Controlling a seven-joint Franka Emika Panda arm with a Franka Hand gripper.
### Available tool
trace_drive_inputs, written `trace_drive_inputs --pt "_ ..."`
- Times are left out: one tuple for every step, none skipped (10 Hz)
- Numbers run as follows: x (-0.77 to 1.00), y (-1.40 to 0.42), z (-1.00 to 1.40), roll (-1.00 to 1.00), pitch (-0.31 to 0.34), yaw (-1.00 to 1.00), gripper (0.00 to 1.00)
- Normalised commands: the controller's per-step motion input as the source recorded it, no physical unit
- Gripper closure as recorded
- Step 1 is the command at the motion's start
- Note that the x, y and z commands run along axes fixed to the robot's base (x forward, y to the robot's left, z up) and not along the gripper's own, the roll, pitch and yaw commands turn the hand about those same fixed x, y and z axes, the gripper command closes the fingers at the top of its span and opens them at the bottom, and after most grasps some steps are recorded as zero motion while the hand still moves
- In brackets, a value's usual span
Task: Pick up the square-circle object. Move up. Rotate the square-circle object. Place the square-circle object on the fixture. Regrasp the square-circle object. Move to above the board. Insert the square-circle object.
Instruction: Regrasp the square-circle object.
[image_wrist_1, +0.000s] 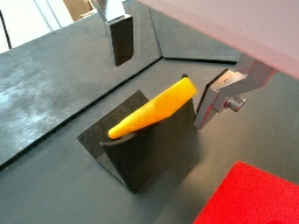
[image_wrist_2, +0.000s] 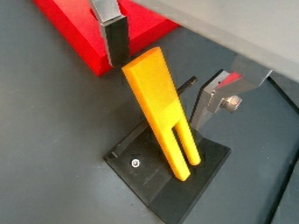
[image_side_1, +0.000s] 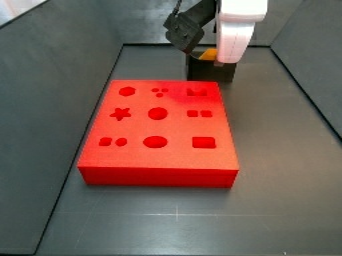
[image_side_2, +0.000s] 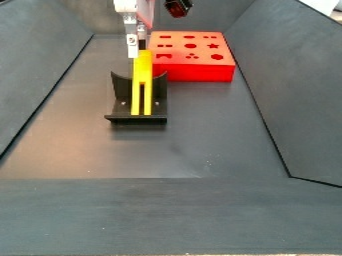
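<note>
In a side view the arm (image_side_1: 227, 30) hides only a little of the fixture (image_side_1: 203, 68), which stands past the board's (image_side_1: 160, 130) far edge. We see the square-circle object (image_wrist_2: 162, 109) as a flat yellow bar with a forked lower end, leaning on the fixture (image_side_2: 135, 100), which stands on the floor beside the board. The gripper (image_wrist_2: 170, 61) hangs over the bar's top, jaws spread wide; both fingers (image_wrist_1: 121, 39) stand clear of the bar, gripping nothing.
</note>
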Motion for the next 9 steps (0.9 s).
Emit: trace_drive_inputs --pt "0.08 -0.01 0.01 -0.04 0.21 0.06 0.0" --pt "0.08 -0.01 0.01 -0.04 0.21 0.06 0.0" --pt "0.08 -0.01 0.01 -0.04 0.21 0.06 0.0" --pt "0.08 -0.01 0.01 -0.04 0.21 0.06 0.0" --pt "0.08 -0.01 0.01 -0.04 0.21 0.06 0.0" --pt "0.08 -0.01 0.01 -0.04 0.21 0.06 0.0" --pt "0.08 -0.01 0.01 -0.04 0.21 0.06 0.0" --pt "0.08 -0.01 0.01 -0.04 0.21 0.06 0.0" --pt "0.08 -0.01 0.01 -0.04 0.21 0.06 0.0"
